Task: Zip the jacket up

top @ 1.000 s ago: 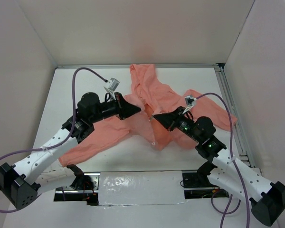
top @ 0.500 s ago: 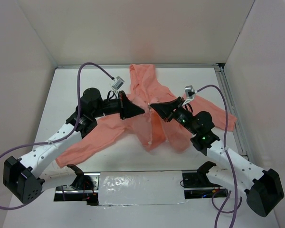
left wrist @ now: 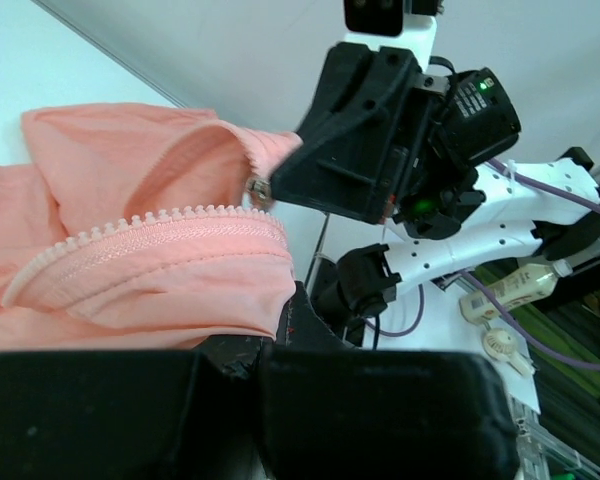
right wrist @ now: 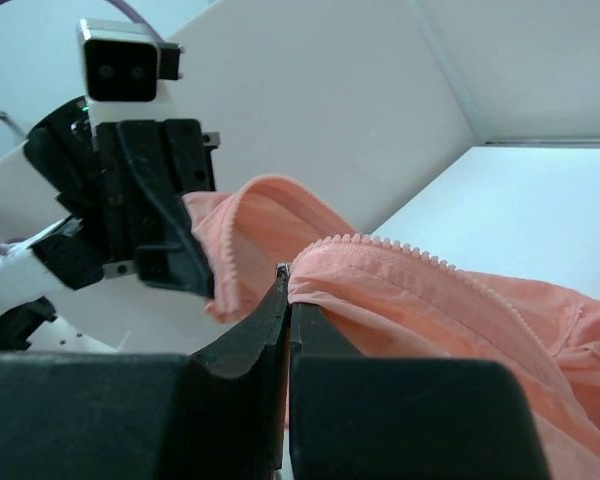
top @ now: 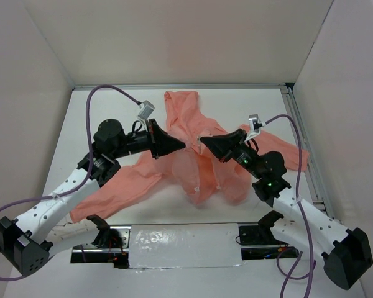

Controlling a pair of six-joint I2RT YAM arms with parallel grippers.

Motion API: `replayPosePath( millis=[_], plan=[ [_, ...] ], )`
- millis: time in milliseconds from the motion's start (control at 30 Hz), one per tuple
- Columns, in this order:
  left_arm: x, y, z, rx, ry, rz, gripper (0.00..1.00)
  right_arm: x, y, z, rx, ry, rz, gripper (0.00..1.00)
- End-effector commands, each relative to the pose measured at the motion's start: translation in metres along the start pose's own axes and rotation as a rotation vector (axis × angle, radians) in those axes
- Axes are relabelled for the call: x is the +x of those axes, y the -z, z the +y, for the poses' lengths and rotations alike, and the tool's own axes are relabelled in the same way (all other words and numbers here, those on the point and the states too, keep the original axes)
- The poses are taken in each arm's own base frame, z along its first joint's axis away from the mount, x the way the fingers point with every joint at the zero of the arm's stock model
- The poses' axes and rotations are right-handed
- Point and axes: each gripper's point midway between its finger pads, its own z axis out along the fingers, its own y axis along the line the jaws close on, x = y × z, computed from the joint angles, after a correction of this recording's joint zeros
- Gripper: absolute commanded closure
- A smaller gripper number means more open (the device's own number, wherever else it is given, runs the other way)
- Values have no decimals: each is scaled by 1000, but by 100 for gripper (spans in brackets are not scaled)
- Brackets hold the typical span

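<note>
Between left and right closed jaws, jacket (top: pixel 188 118) zipper edges, pinched

I see jacket (top: pixel 184 118): salmon-pink, unzipped; zipper edges raised, apart; sleeves sprawl flat left and right.

A white tabletop (top: pixel 248 105) fills the floor of an open-topped enclosure. Three plain pale walls stand around it: a back wall (top: pixel 186 43), a left wall (top: pixel 25 124) and a right wall (top: pixel 345 93), the side ones leaning outward towards the top. A thin metal strip (top: pixel 112 87) runs where the back wall meets the tabletop, and a grooved metal rail (top: pixel 316 180) lines the right edge. A shiny silver band (top: pixel 180 245) lies across the near edge. The light is soft and even, with only faint shadows. In the left wrist view, a cream bottle (left wrist: pixel 520 290) lies on a white surface outside the enclosure.
</note>
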Motion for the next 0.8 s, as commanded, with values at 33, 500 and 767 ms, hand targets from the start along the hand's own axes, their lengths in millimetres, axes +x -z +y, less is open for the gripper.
replayPosePath(
  millis=[33,500,767],
  plan=[
    [-23,-1,-4,17,-78,-67,100,0,7,19,-98,-17,5,100],
    [-24,-7,-7,58,-66,-72,100,10,7,27,-162,-75,40,100],
    [-19,-7,-9,78,-50,-53,100,9,7,27,-161,-85,27,100]
  ],
)
